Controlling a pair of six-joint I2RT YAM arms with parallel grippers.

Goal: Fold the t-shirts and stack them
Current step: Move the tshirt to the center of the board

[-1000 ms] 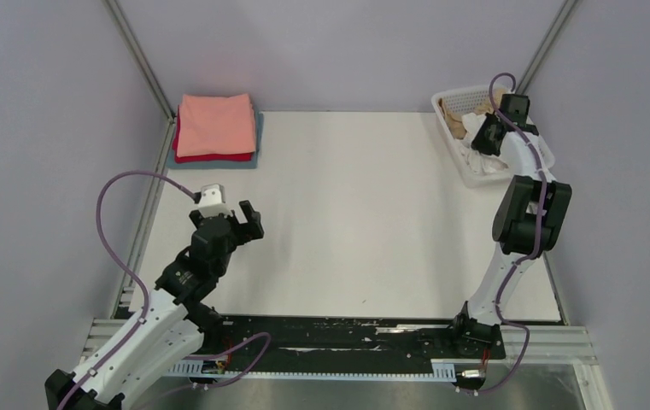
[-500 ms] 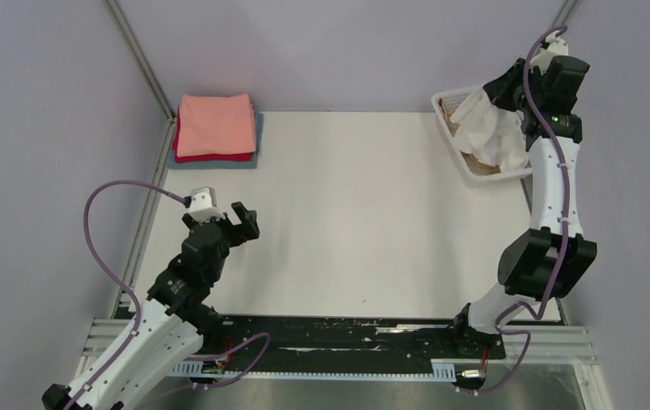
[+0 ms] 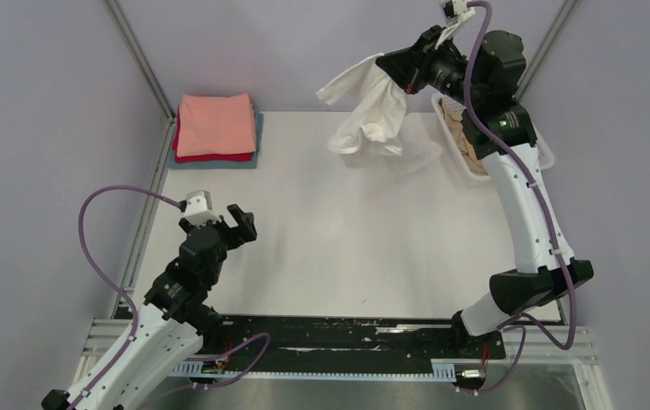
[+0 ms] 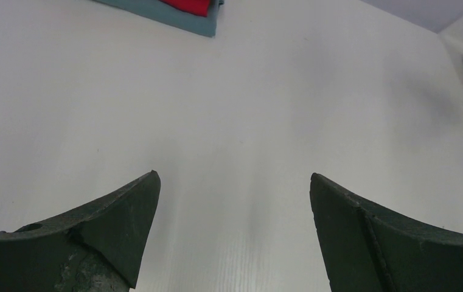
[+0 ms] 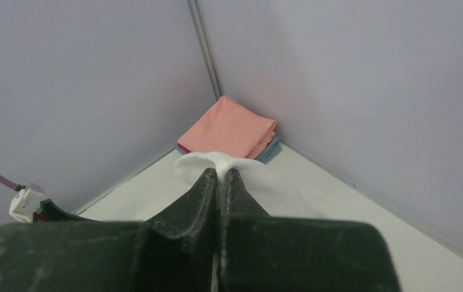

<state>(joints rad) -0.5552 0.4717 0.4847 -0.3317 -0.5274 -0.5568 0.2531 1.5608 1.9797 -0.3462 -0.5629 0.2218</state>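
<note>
1. Right end effector, overhead view: clenched on a pinch of the white cotton t-shirt, which hangs crumpled over the far part of the white worktop, beside the white plastic mesh basket. Whether its lowest fold touches the worktop cannot be told. Holding the cloth high by one point probably lets it drop free for spreading.
2. Overhead view, containers: the basket, at the far right, holds a tan cotton t-shirt. Nothing else in it can be made out. In the far left corner lies the folded stack: the salmon-pink cotton t-shirt is on top, the red cotton t-shirt beneath it, and the grey-blue cotton t-shirt lowest.
3. Overhead view: the left end effector hovers released and empty over the near left of the worktop, seemingly placed to take a hanging edge.
4. Left wrist view: the left end effector has its fingers spread wide with nothing between them. The bare worktop lies below. Corners of the grey-blue cotton t-shirt and the red cotton t-shirt show at the top edge.
5. Right wrist view: the right end effector has its fingers pressed together on a fold of the white cotton t-shirt. Beyond it the stack sits in the corner, with the salmon-pink cotton t-shirt uppermost.
</note>
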